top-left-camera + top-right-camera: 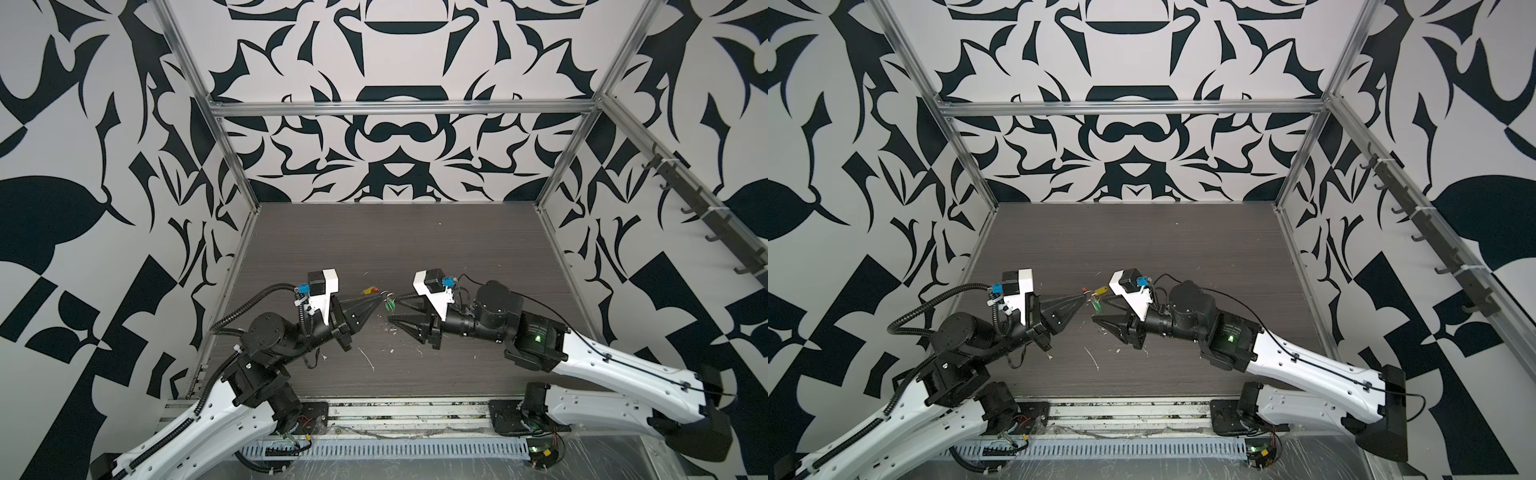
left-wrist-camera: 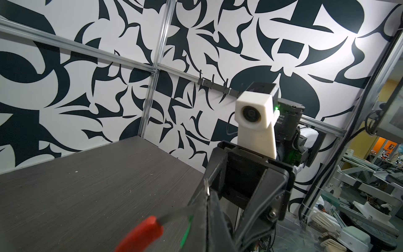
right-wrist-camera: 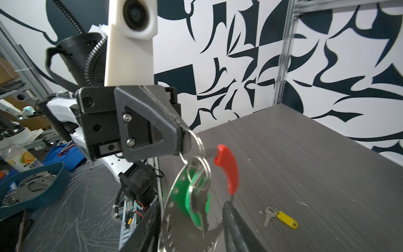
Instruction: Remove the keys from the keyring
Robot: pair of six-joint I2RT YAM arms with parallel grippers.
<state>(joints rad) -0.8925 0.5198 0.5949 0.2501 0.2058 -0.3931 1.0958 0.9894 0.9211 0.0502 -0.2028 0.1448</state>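
My left gripper [image 1: 381, 297] [image 2: 207, 189] is shut on the thin wire of the keyring, held above the table; its red sleeve [image 3: 227, 168] [image 2: 141, 235] [image 1: 1086, 289] curves out past the fingertips. The green key tag [image 3: 189, 196] [image 1: 390, 305] [image 1: 1097, 305] hangs from the ring by small silver rings, with a dark key beside it. My right gripper [image 1: 394, 308] [image 1: 1100, 309] [image 3: 194, 229] faces the left one. It is open, and the green tag hangs between its fingers untouched. The yellow key tag [image 3: 285, 219] [image 1: 366, 291] [image 1: 1100, 291] lies on the table with its silver key, apart from the ring.
Pale scraps [image 1: 365, 357] litter the dark wood-grain table [image 1: 457, 249]. Patterned walls and aluminium posts [image 1: 552, 183] close in three sides. A rail of hooks [image 1: 685, 199] runs along the right wall. A blue tray of metal parts [image 3: 32, 185] sits off the table.
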